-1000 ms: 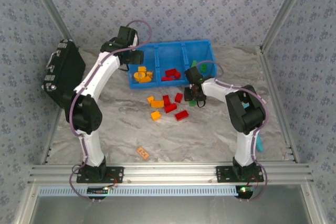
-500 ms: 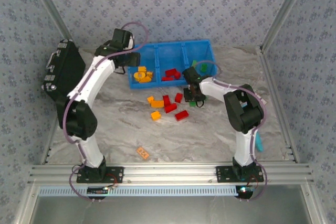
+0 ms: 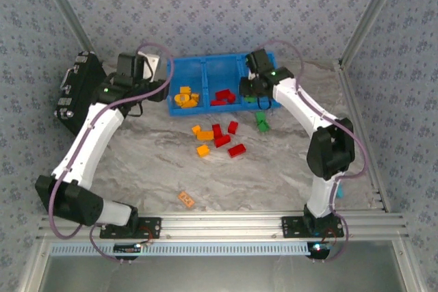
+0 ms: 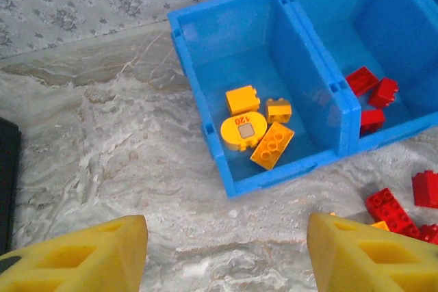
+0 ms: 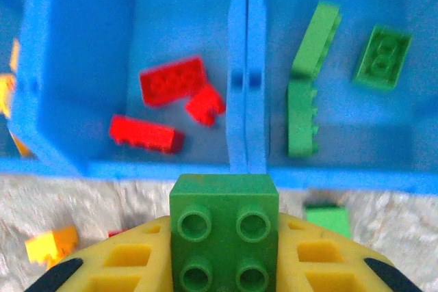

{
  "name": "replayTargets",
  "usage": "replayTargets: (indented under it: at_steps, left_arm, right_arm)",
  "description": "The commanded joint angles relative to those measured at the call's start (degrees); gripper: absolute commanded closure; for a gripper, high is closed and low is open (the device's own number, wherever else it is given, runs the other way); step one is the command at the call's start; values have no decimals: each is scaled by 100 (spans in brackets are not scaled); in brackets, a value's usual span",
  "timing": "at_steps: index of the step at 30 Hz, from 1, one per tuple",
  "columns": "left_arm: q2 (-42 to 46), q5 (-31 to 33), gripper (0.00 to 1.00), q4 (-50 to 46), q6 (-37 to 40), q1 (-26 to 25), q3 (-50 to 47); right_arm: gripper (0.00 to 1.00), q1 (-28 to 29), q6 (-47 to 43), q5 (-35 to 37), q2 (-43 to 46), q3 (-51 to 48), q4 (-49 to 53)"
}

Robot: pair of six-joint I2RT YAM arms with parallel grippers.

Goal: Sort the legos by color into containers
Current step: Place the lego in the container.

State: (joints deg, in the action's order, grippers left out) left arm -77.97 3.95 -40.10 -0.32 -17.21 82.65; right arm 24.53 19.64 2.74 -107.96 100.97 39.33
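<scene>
My right gripper (image 5: 224, 237) is shut on a green lego (image 5: 224, 234), held just in front of the blue bin's near wall (image 5: 171, 167) at the divider between the middle and right containers. In the top view this gripper (image 3: 252, 91) hangs over the bin's front edge. The left container holds yellow legos (image 4: 272, 146), the middle one red (image 5: 172, 80), the right one green (image 5: 304, 117). Loose yellow (image 3: 201, 131), red (image 3: 237, 150) and green (image 3: 262, 123) legos lie on the table. My left gripper (image 4: 226, 244) stands open and empty, left of the bin (image 3: 212, 76).
A black hard case (image 3: 82, 94) leans at the far left, close to my left arm. A flat orange tag (image 3: 186, 199) lies near the front rail. Aluminium posts and patterned walls fence in the marble table.
My right gripper closed on the green lego beside the pile and rose back to the bin's front edge. My left arm swung left, away from over the yellow container.
</scene>
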Motion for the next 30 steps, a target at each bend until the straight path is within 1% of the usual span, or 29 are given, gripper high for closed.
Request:
replayTargets:
  at_steps: [1, 6, 11, 14, 16, 18, 21, 25, 28, 30]
  left_arm:
    - [405, 25, 37, 81, 236, 25, -373]
    - [736, 137, 36, 54, 265, 68, -710]
    - [740, 354, 35, 11, 286, 112, -816]
    - [808, 295, 35, 46, 297, 118, -869]
    - [840, 229, 34, 63, 316, 119, -897]
    - [831, 210, 34, 48, 452, 121, -900]
    - [785, 466, 33, -7, 596, 127, -838]
    - [737, 459, 33, 19, 660, 124, -856]
    - [655, 480, 33, -7, 692, 125, -806]
    - [635, 476, 33, 6, 697, 123, -761]
  right_arm:
    - [71, -216, -286, 267, -544, 609, 327]
    - [71, -483, -277, 234, -1553, 1973, 564]
    - [71, -657, -223, 254, -2654, 3298, 884]
    - [70, -738, -163, 253, -3117, 3756, 986]
    - [67, -803, -101, 247, -3275, 3810, 952]
    - [58, -825, -92, 209, -3369, 3768, 911]
    - [48, -788, -139, 272, -3304, 3528, 839]
    - [45, -741, -266, 265, -2965, 3142, 630]
    - [45, -681, -335, 337, -2612, 2874, 651]
    - [47, -629, -420, 431, -2235, 2468, 554]
